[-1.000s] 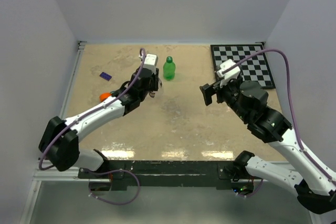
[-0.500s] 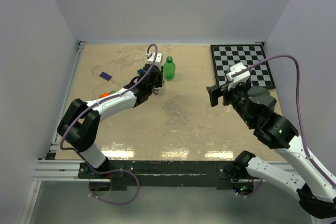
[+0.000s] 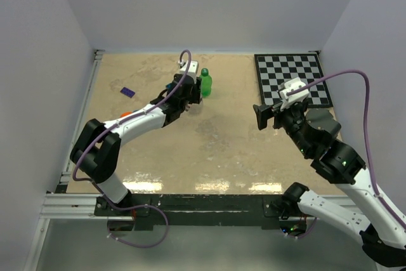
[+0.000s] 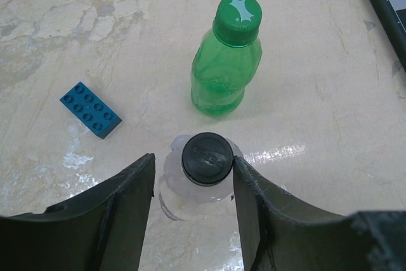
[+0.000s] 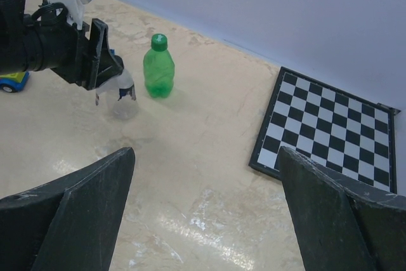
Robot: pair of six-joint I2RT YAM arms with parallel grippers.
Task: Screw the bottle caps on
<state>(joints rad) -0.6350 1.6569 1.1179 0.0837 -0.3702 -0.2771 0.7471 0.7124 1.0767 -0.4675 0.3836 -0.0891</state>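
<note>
A clear bottle (image 4: 190, 198) stands upright with a black cap (image 4: 207, 158) sitting on its neck. My left gripper (image 4: 193, 158) hangs over it, open. Its right finger touches the cap's edge, while the left finger stands a little away from it. Just beyond stands the green bottle (image 4: 222, 74) with its green cap (image 4: 236, 17) on. In the top view the left gripper (image 3: 188, 96) hides the clear bottle, next to the green bottle (image 3: 204, 84). My right gripper (image 3: 263, 117) is wide open and holds nothing, well to the right of both bottles (image 5: 158, 68).
A blue brick (image 4: 91, 109) lies left of the bottles. A purple brick (image 3: 128, 92) and an orange object (image 3: 127, 116) sit further left. A chessboard (image 3: 295, 77) lies at the back right. Walls close in the table on three sides.
My left gripper came down beside the green bottle and has now let its jaws off the black cap. The right arm has drifted slightly to the right, still open.
</note>
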